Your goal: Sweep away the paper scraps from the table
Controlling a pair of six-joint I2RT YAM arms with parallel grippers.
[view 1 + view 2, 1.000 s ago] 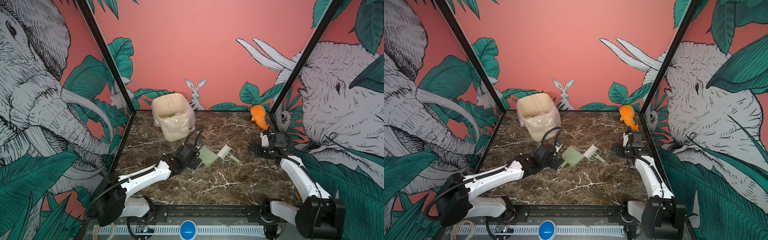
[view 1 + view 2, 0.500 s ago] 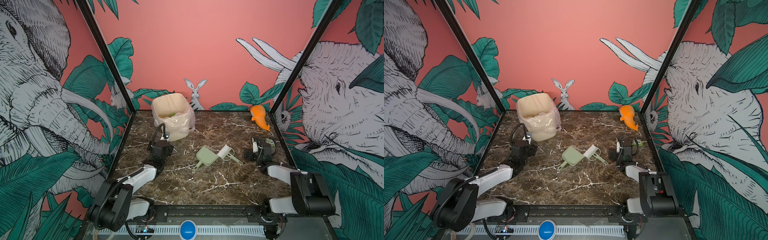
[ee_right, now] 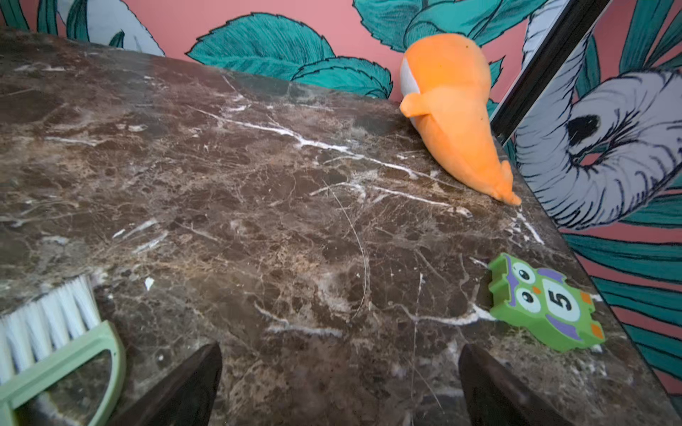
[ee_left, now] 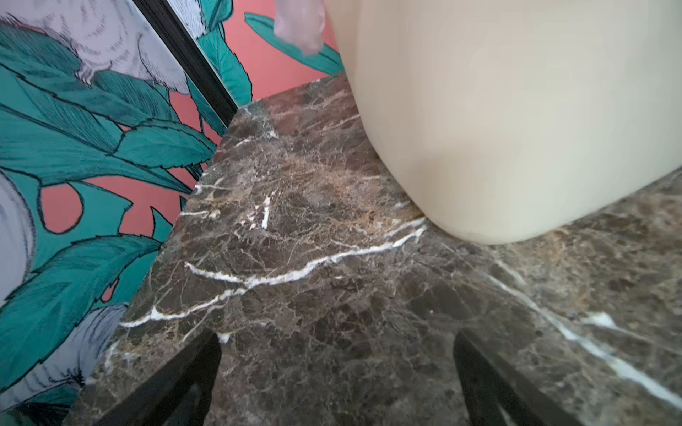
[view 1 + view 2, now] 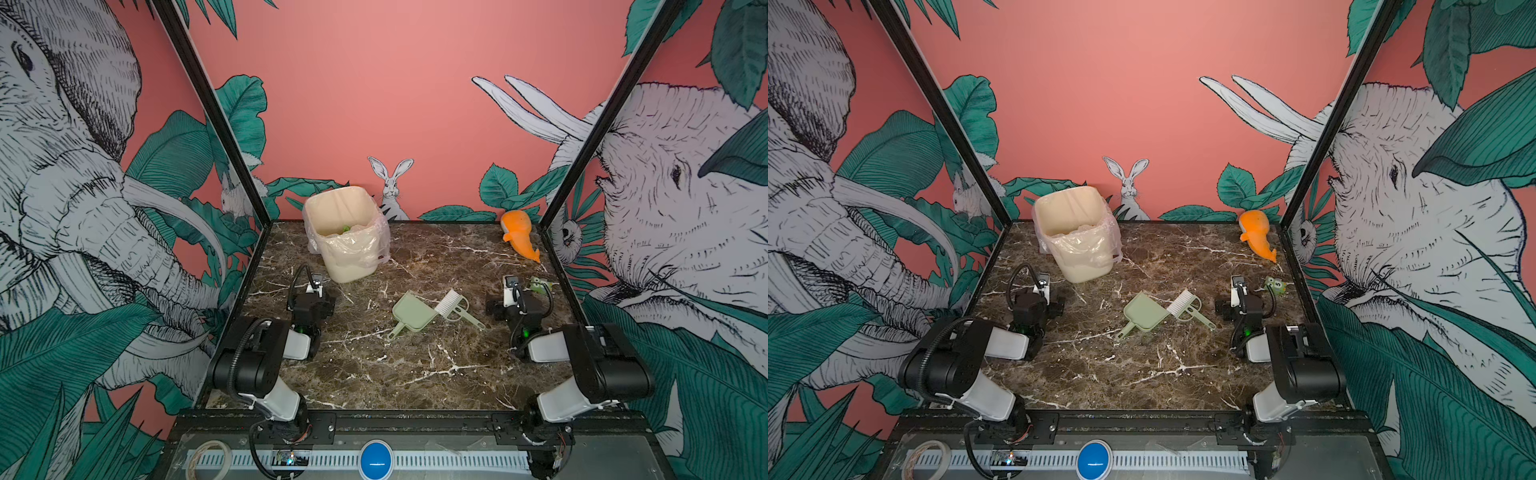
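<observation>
Inside the cream bin [image 5: 353, 266], just ahead of the left hand [image 4: 339, 383], sit the paper scraps [image 5: 345, 228] that show (a green bit low in the liner). A tiny white fleck [image 3: 148, 283] lies on the counter [image 3: 258, 184] ahead of the right hand [image 3: 339, 380], beside the brush [image 3: 48, 321]. Both hands gape wide and empty; the dustpan [image 5: 411, 309] lies between them, just beside that brush.

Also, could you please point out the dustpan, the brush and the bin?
dustpan [image 5: 412, 312], in a top view, on its pan.
brush [image 3: 48, 321], in the right wrist view, on its bristles.
bin [image 5: 350, 272], in a top view, on its front wall.
</observation>
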